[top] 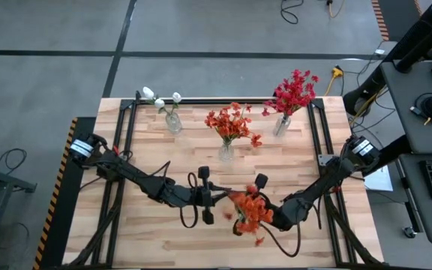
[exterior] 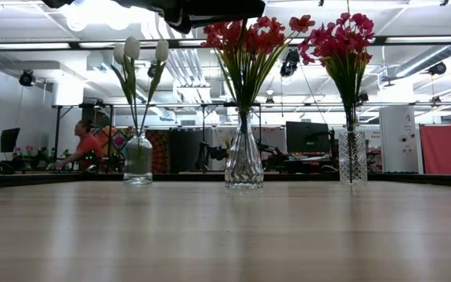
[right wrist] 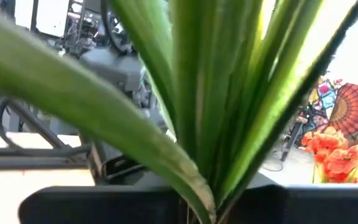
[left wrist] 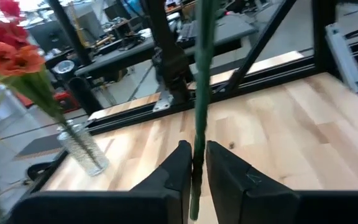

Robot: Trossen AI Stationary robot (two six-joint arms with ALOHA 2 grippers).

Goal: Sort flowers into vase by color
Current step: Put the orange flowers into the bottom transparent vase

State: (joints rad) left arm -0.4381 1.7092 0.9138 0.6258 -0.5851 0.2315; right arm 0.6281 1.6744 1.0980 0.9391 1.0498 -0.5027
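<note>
Both arms are reaching in high over the front middle of the surface. The left pincer is pinching the thin green stem of an orange flower spray. The right pincer is gripping its leafy part. Its orange blooms are bunching just beside the right pincer.

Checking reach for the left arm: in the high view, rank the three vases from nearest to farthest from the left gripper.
From the left gripper:
1. Orange-flower vase, middle of the back row.
2. White-flower vase, back left.
3. Red-flower vase, back right.
</note>
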